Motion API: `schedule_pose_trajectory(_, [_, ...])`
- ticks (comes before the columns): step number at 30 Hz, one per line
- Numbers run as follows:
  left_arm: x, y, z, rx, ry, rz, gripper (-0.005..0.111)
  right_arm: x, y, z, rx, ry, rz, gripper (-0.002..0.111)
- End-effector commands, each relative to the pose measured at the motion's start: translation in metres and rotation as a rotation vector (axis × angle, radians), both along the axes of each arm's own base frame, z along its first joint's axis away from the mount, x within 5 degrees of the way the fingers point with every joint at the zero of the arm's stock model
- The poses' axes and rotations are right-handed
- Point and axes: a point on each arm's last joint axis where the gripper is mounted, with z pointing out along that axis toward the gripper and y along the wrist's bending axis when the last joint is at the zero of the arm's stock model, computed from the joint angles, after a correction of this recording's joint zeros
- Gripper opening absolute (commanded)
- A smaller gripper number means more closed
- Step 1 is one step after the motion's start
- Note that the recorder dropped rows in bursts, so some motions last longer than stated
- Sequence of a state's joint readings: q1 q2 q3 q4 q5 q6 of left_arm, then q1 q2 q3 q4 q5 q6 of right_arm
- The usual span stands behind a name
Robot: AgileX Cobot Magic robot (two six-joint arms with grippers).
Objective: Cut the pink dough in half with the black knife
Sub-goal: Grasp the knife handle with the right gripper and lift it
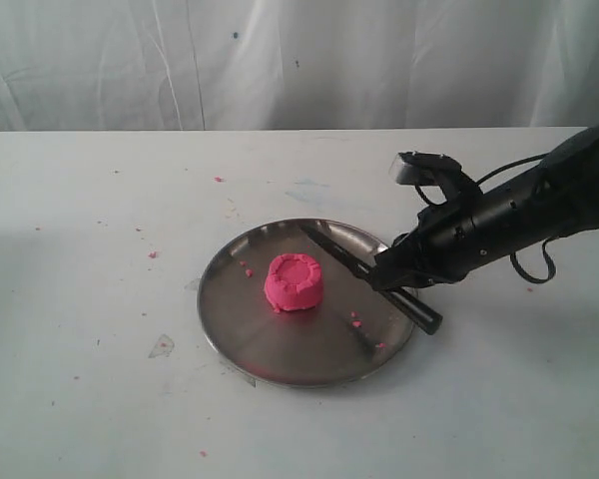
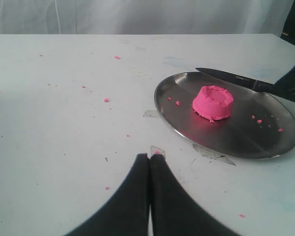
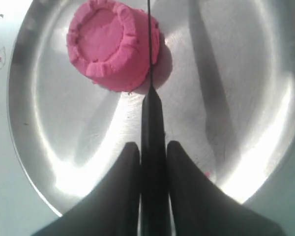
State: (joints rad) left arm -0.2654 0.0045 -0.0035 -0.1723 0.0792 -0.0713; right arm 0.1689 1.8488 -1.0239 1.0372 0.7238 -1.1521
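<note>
The pink dough (image 1: 294,281) (image 2: 213,102) (image 3: 113,45) is one whole round puck near the middle of the steel plate (image 1: 280,349). The black knife (image 1: 351,263) (image 2: 231,78) (image 3: 151,113) is held above the plate's right side, its blade pointing toward the plate's far rim and its edge passing over the dough's right side in the right wrist view. My right gripper (image 1: 391,281) (image 3: 153,147) is shut on the knife's handle. My left gripper (image 2: 150,157) is shut and empty over the table, left of the plate.
Tiny pink crumbs lie on the plate (image 1: 355,320) and on the white table (image 1: 152,254). Clear scraps (image 1: 161,346) lie on the table by the plate's rim. A white curtain hangs behind the table.
</note>
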Motion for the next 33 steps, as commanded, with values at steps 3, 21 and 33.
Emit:
schedule_pose_trajectory(3, [0.000, 0.000, -0.001, -0.006, -0.002, 0.005, 0.000, -0.003, -0.004, 0.022, 0.004, -0.051, -0.011, 0.010])
schedule_pose_trajectory(21, [0.000, 0.000, -0.001, -0.006, -0.002, 0.005, 0.000, -0.058, 0.029, 0.094, -0.245, -0.255, 0.147, 0.009])
schedule_pose_trajectory(33, [0.000, 0.000, -0.001, -0.006, -0.002, 0.005, 0.000, -0.073, 0.044, 0.069, -0.285, -0.283, 0.116, 0.009])
